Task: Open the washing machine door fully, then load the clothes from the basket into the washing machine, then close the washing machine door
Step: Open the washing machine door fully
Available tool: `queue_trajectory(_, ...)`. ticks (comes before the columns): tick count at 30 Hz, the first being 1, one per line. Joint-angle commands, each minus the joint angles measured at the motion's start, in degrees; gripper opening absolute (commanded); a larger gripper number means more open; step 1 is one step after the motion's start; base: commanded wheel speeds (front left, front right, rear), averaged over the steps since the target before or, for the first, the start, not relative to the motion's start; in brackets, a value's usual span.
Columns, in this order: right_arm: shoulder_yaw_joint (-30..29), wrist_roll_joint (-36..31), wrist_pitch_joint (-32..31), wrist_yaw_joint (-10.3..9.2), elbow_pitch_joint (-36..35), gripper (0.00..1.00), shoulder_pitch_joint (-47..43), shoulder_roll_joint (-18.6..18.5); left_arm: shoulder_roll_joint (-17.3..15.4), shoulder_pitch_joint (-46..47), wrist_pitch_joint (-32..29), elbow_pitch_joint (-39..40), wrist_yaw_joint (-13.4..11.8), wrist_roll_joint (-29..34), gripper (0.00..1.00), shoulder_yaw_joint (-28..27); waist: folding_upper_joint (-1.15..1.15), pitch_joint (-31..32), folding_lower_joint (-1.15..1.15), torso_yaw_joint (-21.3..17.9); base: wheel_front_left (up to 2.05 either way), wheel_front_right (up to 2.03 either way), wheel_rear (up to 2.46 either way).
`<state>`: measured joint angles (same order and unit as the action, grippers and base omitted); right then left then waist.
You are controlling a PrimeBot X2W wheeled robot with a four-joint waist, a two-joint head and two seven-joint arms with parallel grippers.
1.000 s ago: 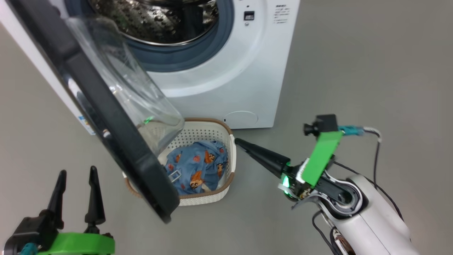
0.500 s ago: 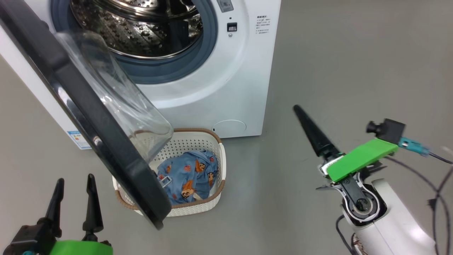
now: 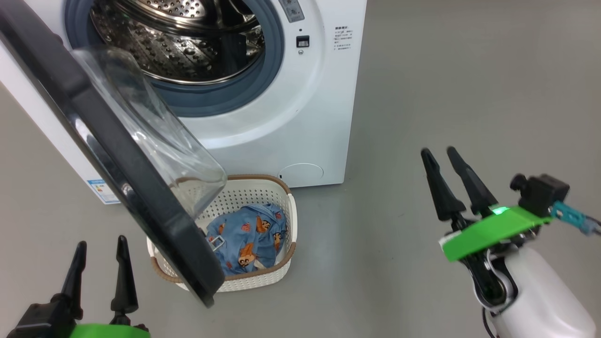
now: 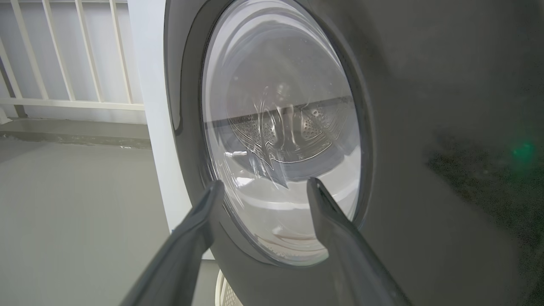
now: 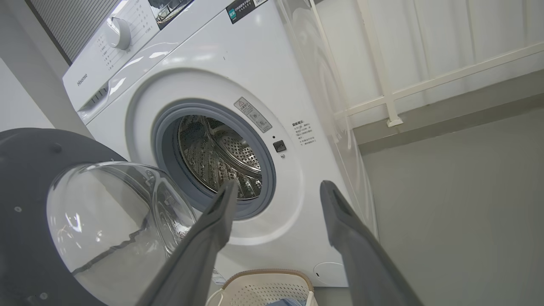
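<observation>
The white washing machine (image 3: 300, 117) stands at the top with its steel drum (image 3: 188, 42) exposed. The washing machine door (image 3: 136, 188) is swung out towards me, and its black rim and glass bowl hang over the left part of the basket (image 3: 258, 280). The clothes (image 3: 249, 232), blue printed fabric, lie in the basket on the floor before the machine. My left gripper (image 3: 102, 242) is open at the lower left, on the door's outer side (image 4: 425, 127). My right gripper (image 3: 439, 151) is open well to the right of the basket, fingers up, holding nothing.
Grey floor (image 3: 469, 70) spreads to the right of the machine and around the basket. In the right wrist view a white railing (image 5: 425, 80) runs behind the machine (image 5: 204, 59), with the basket's rim (image 5: 272, 272) at the bottom edge.
My right gripper was shut with its tip by the basket's right rim; it has opened, swung away to the right and turned its fingers up. The camera has shifted. The left gripper holds still.
</observation>
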<state>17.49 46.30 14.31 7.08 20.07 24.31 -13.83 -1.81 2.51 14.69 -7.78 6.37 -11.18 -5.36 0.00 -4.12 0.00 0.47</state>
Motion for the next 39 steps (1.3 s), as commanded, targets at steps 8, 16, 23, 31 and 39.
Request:
queue_trajectory(8,-7.0,-17.1,0.7,0.41,-6.9,1.0,-8.8,3.0,-1.1,-0.1,0.3,2.1,-0.5,0.3,1.0,-1.4,0.0,-0.3,0.0,0.0,0.0,0.0,0.0)
queue_trajectory(16,-11.3,-28.9,0.7,0.41,-10.1,1.0,-14.2,6.0,-1.1,-0.2,0.3,2.3,-1.0,0.1,1.0,-1.0,0.0,-0.2,0.0,-0.2,0.0,0.0,0.0)
queue_trajectory(23,-14.7,-37.5,0.7,0.41,-9.8,1.0,-16.5,8.1,-1.1,-0.4,0.3,2.3,-1.5,-0.2,1.0,-0.4,0.0,0.2,0.0,0.2,0.0,0.0,0.0)
queue_trajectory(31,-16.2,-40.9,0.7,0.41,-8.9,1.0,-18.1,9.8,-1.1,-0.7,0.3,2.3,-1.7,0.2,1.0,0.3,0.0,0.1,0.0,0.6,0.0,0.0,0.0)
queue_trajectory(39,-17.8,-42.0,0.7,0.41,-9.0,1.0,-18.2,10.3,-1.1,-0.8,0.3,1.7,-1.6,0.4,0.62,0.7,0.0,0.1,0.0,0.5,0.0,0.0,0.0)
